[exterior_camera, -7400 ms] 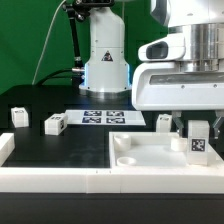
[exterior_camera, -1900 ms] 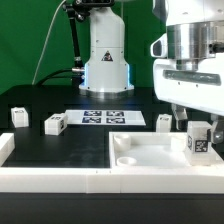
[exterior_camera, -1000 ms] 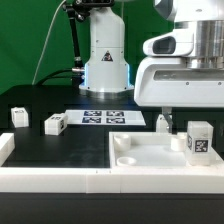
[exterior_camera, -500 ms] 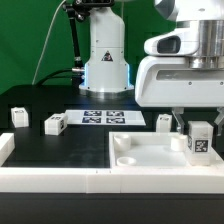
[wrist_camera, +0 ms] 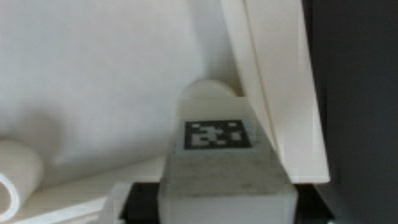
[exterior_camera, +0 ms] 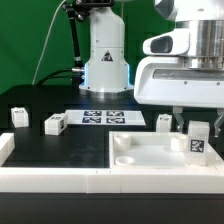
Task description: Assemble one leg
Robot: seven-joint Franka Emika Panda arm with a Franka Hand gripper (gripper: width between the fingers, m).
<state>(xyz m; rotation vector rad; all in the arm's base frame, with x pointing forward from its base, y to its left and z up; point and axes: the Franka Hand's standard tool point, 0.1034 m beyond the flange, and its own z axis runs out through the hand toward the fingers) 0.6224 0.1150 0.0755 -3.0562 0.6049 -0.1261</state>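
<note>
The leg (exterior_camera: 198, 140), a small white block with a black-and-white tag, stands upright on the near-right corner of the large flat white square piece (exterior_camera: 150, 160). My gripper (exterior_camera: 195, 125) reaches down over it from above. In the wrist view the leg (wrist_camera: 222, 150) sits between my two black pads (wrist_camera: 143, 205), which press on both its sides, so the gripper (wrist_camera: 224, 205) is shut on it. The leg's foot against the square piece (wrist_camera: 107, 80) is partly hidden.
Three more loose legs stand on the black table: one (exterior_camera: 18, 116) at the exterior view's left, one (exterior_camera: 54, 123) beside it, one (exterior_camera: 163, 121) near my gripper. The marker board (exterior_camera: 103, 117) lies mid-table. White rails (exterior_camera: 55, 180) border the front. The arm's base (exterior_camera: 105, 60) stands behind.
The gripper turned about the leg between 1.9 s and 1.0 s ago. Since then the leg has shifted very slightly down and to the exterior view's left.
</note>
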